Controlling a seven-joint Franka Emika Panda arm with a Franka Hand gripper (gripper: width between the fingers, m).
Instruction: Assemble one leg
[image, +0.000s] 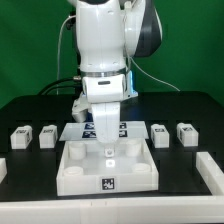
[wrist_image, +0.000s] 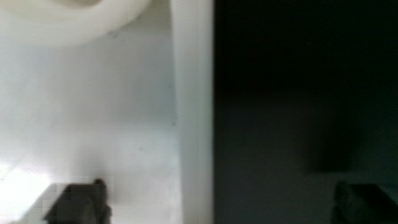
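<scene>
The four legs are small stubby white pieces with tags, standing in a row on the black table: two at the exterior view's left (image: 20, 134) (image: 46, 134) and two at its right (image: 158, 133) (image: 186, 132). The large white square tray-like part (image: 70, 170) lies at the front centre. My gripper (image: 108, 150) hangs low over the tray's far side, holding nothing. In the wrist view my gripper (wrist_image: 219, 205) is open, its dark fingers (wrist_image: 75, 205) set wide apart. Between them a white surface (wrist_image: 107, 120) with a round hole (wrist_image: 80, 15) meets a dark area. No leg shows in that view.
The marker board (image: 75, 130) lies on the table behind the tray, partly hidden by the arm. Other white parts show at the exterior view's left edge (image: 3, 166) and right edge (image: 210, 170).
</scene>
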